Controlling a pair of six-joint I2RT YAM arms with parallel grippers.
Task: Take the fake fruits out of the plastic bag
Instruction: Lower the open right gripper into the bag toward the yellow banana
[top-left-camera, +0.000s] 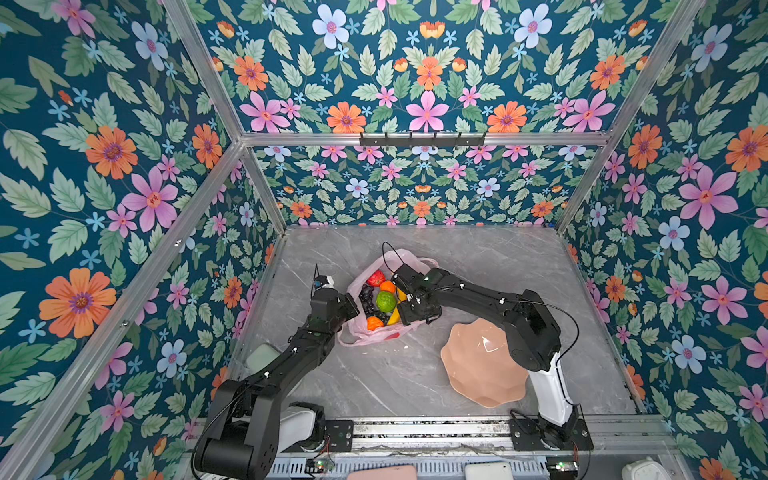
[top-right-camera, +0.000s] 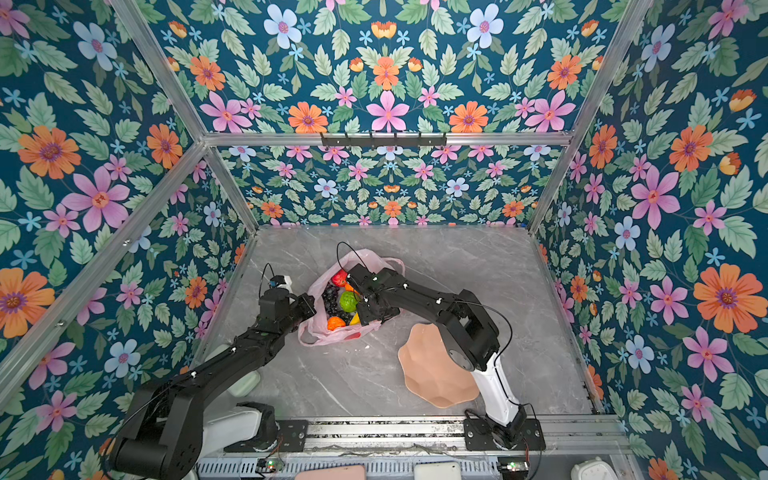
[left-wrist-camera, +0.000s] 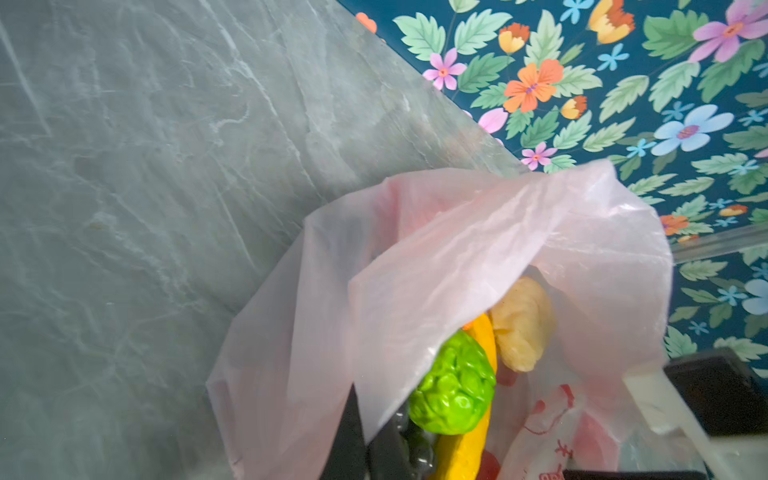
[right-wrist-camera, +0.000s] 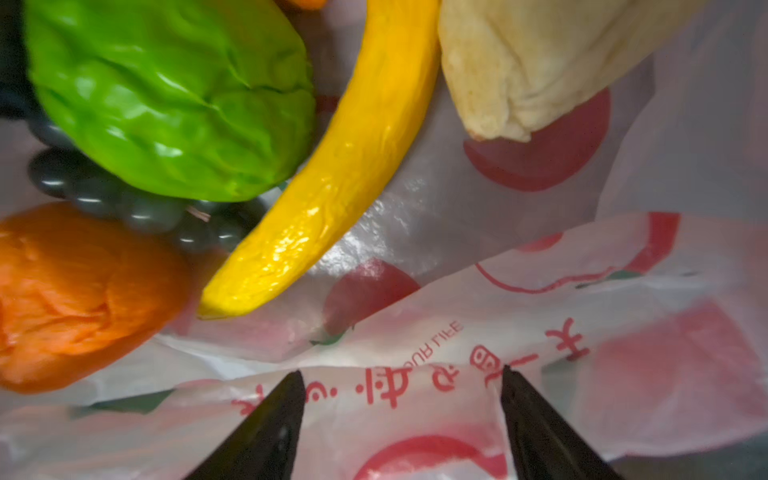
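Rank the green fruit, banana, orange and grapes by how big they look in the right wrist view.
1. green fruit
2. banana and orange: about alike; the orange is cut off by the frame edge.
3. grapes: smallest, mostly hidden under the green fruit.

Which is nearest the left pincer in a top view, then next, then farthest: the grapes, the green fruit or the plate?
1. Grapes, in the bag, right beside the left pincer.
2. Green fruit, mid-bag, just beyond the grapes.
3. Plate, on the table, over on the right.
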